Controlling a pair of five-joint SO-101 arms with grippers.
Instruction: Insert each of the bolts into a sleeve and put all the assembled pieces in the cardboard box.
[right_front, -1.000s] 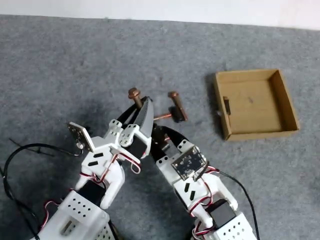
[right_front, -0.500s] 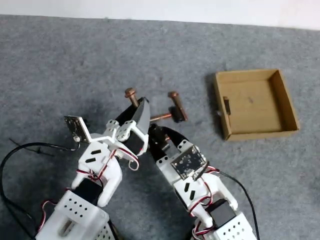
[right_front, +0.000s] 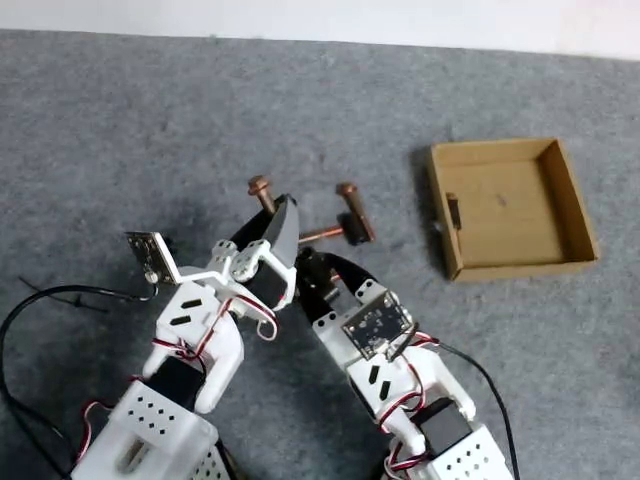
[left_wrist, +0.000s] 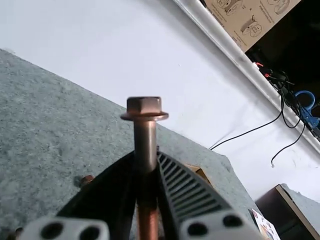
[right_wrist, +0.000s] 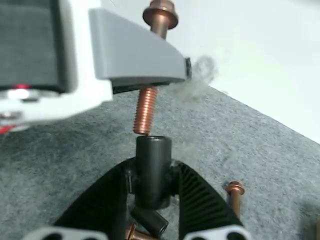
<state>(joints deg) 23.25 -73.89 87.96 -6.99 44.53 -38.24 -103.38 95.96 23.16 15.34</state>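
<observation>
The left gripper (left_wrist: 146, 156) is clamped on a copper bolt (left_wrist: 145, 127) with its head outermost, and the right gripper (right_wrist: 152, 172) pinches a black sleeve (right_wrist: 153, 155). In the high view the two meet well apart from the cardboard box (right_front: 565, 190), off its left wall. The right wrist view shows what the high view hides: the bolt's threaded tip sits at the sleeve's open mouth, tilted, off to the left of its centre and not visibly inside. Between the grippers and the box lie a loose bolt (right_front: 355, 210) and a second bolt (right_front: 322, 234) whose end meets a dark sleeve (right_front: 352, 234); how far it is seated is hard to tell. A small dark piece (right_front: 453, 211) lies inside the box by its left wall, too small to identify. In the left wrist view, a carton (left_wrist: 245, 17) in the background carries printed drawings, cut off at the edge
</observation>
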